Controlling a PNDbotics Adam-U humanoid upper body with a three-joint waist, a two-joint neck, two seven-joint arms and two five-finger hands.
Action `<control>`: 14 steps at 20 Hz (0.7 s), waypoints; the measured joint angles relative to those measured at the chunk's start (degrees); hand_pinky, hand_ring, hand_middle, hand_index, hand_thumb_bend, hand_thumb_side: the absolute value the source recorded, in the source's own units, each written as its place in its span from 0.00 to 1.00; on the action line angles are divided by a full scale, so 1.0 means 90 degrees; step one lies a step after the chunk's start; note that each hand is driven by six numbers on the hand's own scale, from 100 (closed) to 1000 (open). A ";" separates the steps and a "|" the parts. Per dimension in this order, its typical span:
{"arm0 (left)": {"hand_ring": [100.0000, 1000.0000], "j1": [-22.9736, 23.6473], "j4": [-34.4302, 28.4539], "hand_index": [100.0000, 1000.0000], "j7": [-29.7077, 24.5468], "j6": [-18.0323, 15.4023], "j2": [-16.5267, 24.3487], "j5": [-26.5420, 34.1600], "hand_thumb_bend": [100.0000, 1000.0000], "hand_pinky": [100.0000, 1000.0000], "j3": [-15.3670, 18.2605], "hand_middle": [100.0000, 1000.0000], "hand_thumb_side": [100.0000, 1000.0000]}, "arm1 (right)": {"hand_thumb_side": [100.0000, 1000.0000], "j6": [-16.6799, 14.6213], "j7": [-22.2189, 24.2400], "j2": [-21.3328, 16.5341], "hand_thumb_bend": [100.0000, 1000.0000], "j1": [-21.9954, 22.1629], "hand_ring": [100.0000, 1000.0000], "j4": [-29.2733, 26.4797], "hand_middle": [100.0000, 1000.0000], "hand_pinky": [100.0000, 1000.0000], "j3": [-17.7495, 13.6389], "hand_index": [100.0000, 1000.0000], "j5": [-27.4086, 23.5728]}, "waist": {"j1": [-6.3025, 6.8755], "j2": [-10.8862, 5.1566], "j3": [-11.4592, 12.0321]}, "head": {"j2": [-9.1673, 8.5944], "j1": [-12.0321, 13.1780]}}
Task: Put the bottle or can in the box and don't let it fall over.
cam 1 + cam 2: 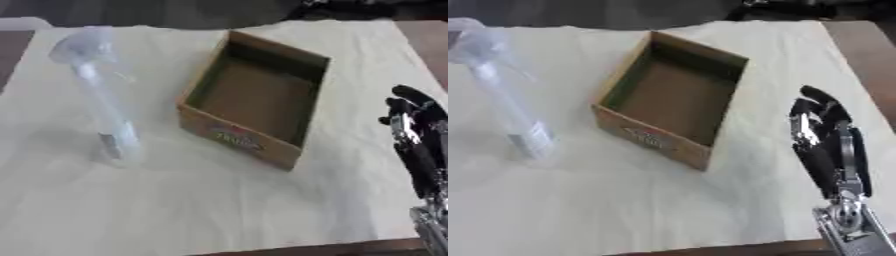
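Hovering my right hand [824, 145] spread right of the box [254, 100], I am judging the next reach: the bottle [101, 95] standing left of it.

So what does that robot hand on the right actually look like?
The right hand is mostly glossy black, with long slim fingers and pale reflections on them. Below it sits a silver metal wrist joint with a round part. No cables or markings show. The left hand is out of view.
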 measured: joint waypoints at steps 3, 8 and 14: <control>0.77 -0.0200 0.0154 0.89 -0.0190 0.0024 0.0006 0.0001 0.03 0.95 -0.0116 0.90 0.59 | 0.56 0.0000 0.0025 0.0000 0.00 -0.0003 0.80 0.0000 0.78 0.65 0.0003 0.80 -0.0022 | 0.0004 -0.0005 -0.0028 | -0.0001 0.0002; 0.77 -0.0512 0.0451 0.90 -0.0475 0.0024 -0.0086 -0.0027 0.03 0.95 -0.0277 0.91 0.61 | 0.56 0.0013 0.0048 0.0000 0.00 -0.0005 0.80 0.0000 0.78 0.65 0.0011 0.80 -0.0055 | 0.0014 -0.0053 -0.0048 | -0.0032 0.0007; 0.78 -0.0813 0.0748 0.91 -0.0633 0.0011 -0.0323 -0.0103 0.06 0.96 -0.0452 0.92 0.61 | 0.56 0.0036 0.0083 0.0000 0.00 -0.0059 0.80 0.0000 0.78 0.65 0.0042 0.80 -0.0111 | 0.0016 -0.0076 -0.0070 | -0.0060 0.0038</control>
